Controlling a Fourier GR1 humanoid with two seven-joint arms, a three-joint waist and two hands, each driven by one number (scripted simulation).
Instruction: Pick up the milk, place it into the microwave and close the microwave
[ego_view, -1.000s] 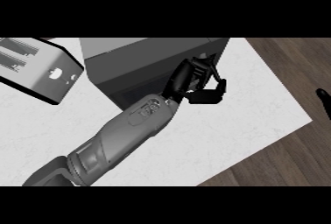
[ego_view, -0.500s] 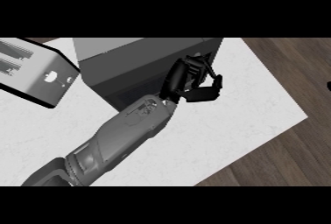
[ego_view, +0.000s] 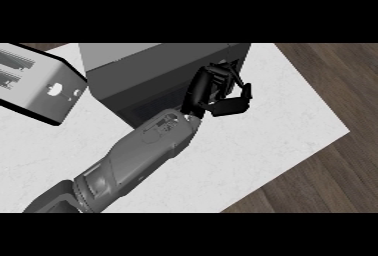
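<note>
My left hand (ego_view: 218, 92), fingers curled together and clasping nothing I can see, rests against the front right corner of the one microwave (ego_view: 159, 75) at the worktop's (ego_view: 258, 145) far edge. One grey forearm (ego_view: 136, 155) runs back to the near left corner. One toaster (ego_view: 37, 82) sits at the far left. I cannot see the milk.

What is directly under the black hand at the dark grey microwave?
Under the black hand sits the dark grey microwave front and white marble counter. No milk shows; the hand covers whatever lies beneath its curled fingers.
</note>
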